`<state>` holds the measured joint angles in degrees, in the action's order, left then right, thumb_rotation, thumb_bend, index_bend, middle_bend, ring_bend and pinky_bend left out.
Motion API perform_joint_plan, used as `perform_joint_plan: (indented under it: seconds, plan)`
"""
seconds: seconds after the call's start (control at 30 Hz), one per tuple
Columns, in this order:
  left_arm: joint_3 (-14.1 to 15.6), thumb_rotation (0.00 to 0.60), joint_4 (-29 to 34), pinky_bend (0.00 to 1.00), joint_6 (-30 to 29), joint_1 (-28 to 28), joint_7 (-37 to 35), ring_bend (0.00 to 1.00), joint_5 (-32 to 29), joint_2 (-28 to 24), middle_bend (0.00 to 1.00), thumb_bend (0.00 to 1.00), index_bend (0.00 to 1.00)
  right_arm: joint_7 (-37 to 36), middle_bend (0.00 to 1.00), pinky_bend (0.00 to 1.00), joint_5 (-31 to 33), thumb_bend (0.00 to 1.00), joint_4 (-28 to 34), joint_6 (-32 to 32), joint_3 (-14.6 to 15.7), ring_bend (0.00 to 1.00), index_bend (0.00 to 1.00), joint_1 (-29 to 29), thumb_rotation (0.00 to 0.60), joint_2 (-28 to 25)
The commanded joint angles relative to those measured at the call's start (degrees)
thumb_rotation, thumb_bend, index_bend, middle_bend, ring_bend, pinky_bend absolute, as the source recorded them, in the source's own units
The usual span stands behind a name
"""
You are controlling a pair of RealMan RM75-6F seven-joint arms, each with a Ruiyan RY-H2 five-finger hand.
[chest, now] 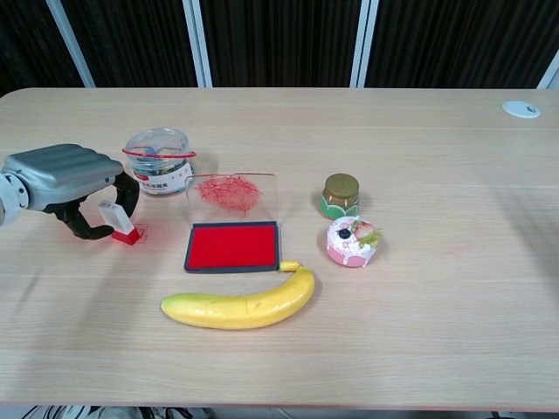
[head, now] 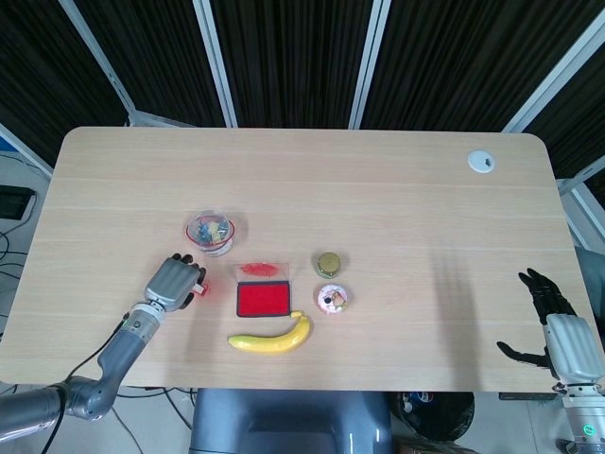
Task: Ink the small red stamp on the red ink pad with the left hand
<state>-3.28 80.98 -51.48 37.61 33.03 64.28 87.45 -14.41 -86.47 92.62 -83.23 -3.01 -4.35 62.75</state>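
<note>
On the pale wood-grain worktop (chest: 419, 131), the left hand (chest: 65, 179), grey and ribbed across its back, sits at the left edge of the chest view. Its dark fingers (chest: 87, 229) curl around the small red stamp (chest: 120, 223), a white block on a red base that stands on the worktop. Whether they actually grip it cannot be told.

Just right of it, near the frame's centre, lies the red ink pad (chest: 233, 245), a flat rectangle in a dark tray with its clear, red-smeared lid (chest: 231, 197) raised behind.

A smooth curved banana (chest: 240, 305) lies below the pad. A round clear plastic tub (chest: 158, 161) stands behind the hand.

In the head view, the right hand (head: 556, 326) hovers at the lower right, fingers spread wide, holding nothing.
</note>
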Motion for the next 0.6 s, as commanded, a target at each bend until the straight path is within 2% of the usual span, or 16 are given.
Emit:
perform_joint_plan:
  seconds: [0.03, 0.33, 0.6]
  plan:
    - [0.05, 0.600, -0.03, 0.33, -0.10, 0.07, -0.03, 0.25, 0.02, 0.11, 0.47, 0.35, 0.49, 0.02, 0.00, 0.18, 0.03, 0.16, 0.00, 0.02, 0.00, 0.00, 0.00, 0.00, 0.600, 0.00]
    - [0.24, 0.600, -0.25, 0.50, -1.20, -0.07, -0.82, 0.40, 0.62, 0.53, 0.56, 0.47, 0.58, 0.07, 0.00, 0.18, -0.05, 0.16, 0.06, 0.03, 0.05, 0.00, 0.00, 0.02, 0.600, -0.02]
    - [0.04, 0.600, 0.27, 0.61, -4.07, -0.68, -2.55, 0.53, 3.14, 0.76, 0.67, 0.52, 0.67, 0.03, 0.00, 0.18, -0.02, 0.16, 0.17, 0.04, 0.07, 0.00, 0.00, 0.04, 0.600, -0.07]
